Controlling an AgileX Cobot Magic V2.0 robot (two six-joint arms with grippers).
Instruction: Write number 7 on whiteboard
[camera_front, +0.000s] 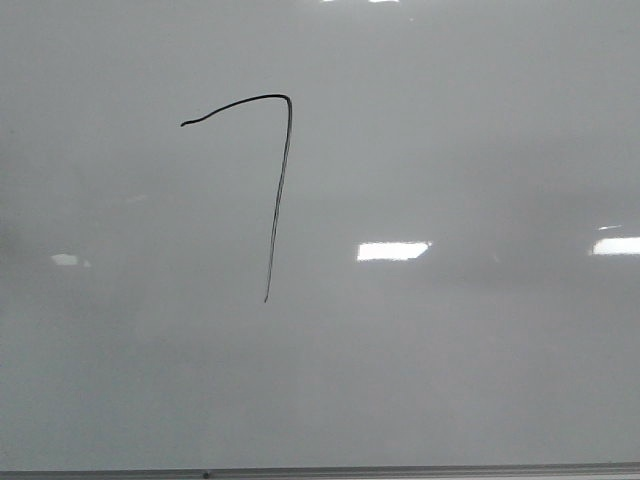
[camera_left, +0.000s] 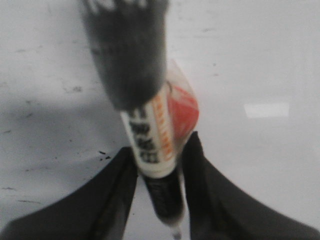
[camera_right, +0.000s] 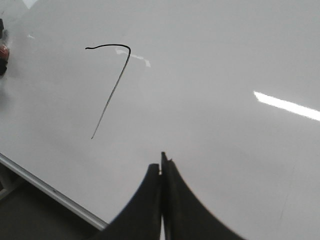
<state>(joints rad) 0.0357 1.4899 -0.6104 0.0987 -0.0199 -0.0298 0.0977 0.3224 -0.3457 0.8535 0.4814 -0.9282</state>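
The number 7 (camera_front: 277, 190) is a thin black line on the whiteboard (camera_front: 450, 350), with a wavy top stroke and a long slanted downstroke. It also shows in the right wrist view (camera_right: 111, 90). Neither gripper shows in the front view. In the left wrist view my left gripper (camera_left: 161, 150) is partly open around a marker (camera_left: 152, 135) with a white and red label and a black cap end, above the board. My right gripper (camera_right: 161, 165) is shut and empty, over the board (camera_right: 225, 60) to the right of the 7's lower end.
The board's thin grey metal edge strip (camera_front: 320, 472) runs along the bottom of the front view and shows in the right wrist view (camera_right: 50, 190). Small black smudges (camera_left: 102, 155) mark the board in the left wrist view. A dark object (camera_right: 3, 52) sits at the right wrist view's left edge.
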